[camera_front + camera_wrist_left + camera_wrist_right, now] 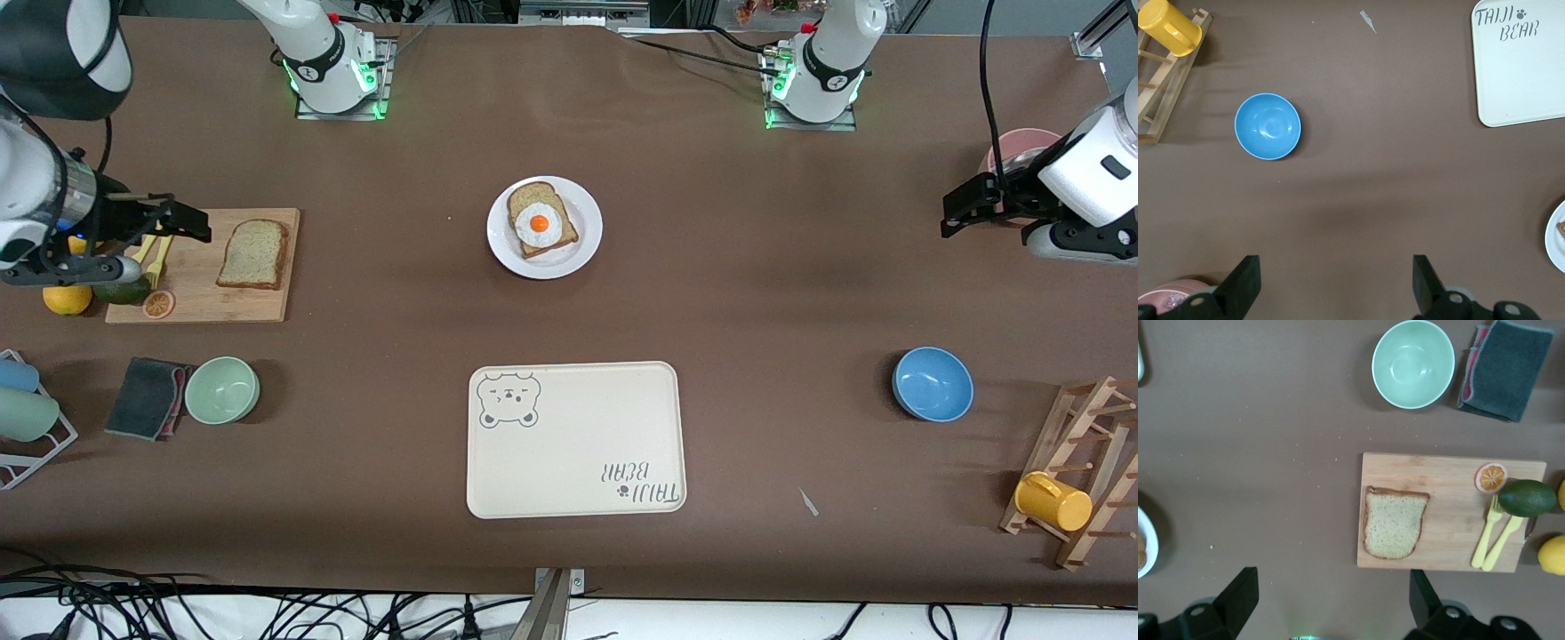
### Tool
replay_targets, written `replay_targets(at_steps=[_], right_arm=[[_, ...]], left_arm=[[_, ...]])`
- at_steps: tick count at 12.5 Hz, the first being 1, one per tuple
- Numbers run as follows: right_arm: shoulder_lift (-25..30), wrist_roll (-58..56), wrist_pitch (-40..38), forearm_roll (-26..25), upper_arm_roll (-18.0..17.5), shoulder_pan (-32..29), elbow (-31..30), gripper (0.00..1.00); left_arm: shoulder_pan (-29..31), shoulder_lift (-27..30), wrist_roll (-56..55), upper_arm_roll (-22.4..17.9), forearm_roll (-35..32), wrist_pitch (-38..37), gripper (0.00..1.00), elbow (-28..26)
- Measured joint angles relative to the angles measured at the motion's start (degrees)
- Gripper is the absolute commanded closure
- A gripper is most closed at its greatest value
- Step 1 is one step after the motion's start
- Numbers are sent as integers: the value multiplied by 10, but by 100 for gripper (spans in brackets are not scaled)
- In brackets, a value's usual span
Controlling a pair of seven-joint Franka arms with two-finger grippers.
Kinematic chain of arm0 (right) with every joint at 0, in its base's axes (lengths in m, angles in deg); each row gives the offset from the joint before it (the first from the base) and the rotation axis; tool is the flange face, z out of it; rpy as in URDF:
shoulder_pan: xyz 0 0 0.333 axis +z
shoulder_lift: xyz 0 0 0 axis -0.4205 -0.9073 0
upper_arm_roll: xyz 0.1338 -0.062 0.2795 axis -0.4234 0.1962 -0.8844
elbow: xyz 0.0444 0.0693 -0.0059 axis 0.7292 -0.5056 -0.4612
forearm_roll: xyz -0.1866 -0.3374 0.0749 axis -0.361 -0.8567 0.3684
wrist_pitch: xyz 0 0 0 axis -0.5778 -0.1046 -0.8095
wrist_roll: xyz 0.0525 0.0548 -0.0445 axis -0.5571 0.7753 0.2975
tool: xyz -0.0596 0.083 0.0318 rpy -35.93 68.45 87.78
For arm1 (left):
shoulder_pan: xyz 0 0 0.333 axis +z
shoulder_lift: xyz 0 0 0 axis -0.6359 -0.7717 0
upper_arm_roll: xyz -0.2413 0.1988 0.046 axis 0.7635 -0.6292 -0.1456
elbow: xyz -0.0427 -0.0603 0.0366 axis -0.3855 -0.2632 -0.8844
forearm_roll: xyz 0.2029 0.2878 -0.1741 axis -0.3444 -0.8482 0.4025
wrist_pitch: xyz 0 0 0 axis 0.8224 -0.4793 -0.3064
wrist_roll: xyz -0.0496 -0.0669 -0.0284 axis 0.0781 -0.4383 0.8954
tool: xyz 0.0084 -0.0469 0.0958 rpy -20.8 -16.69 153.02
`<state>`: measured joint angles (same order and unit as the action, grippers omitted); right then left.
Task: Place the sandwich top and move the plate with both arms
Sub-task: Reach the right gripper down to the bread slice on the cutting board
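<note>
Tray: cream rectangular bear-drawing tray (576, 439), closest to the camera.
Board: plain speckled tan bread slice (254, 254) lies on it.
Plate: small round white plate (587, 247), egg-topped slice.
My claws: left gripper (956, 213) and right gripper (182, 227), both wide open, holding nothing.

from my console i count two bread slices, one plain (254, 254) on the single cutting board (203, 307) and one under the one fried egg (538, 224) on the one white plate (587, 233), plus one cream tray (578, 444). there are two bowls, one green (221, 389) and one blue (933, 383), one yellow mug (1053, 501) on one wooden rack (1080, 471), and one dark cloth (147, 396). by the board i see one avocado (1527, 497), one citrus slice (158, 304), two yellow utensils (1493, 540) and two lemons (1551, 555).
</note>
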<state>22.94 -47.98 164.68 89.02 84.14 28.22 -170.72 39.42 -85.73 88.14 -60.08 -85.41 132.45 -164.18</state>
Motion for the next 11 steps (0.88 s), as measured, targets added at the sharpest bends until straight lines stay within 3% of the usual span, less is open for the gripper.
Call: replay_targets(at_steps=[7, 11], right_arm=[[0, 0, 194, -2, 6, -1, -224, 1], [-18, 2, 257, -45, 17, -2, -285, 2]], left_arm=[[0, 0, 0, 0, 0, 0, 0, 0], [1, 0, 0, 0, 0, 0, 0, 0]])
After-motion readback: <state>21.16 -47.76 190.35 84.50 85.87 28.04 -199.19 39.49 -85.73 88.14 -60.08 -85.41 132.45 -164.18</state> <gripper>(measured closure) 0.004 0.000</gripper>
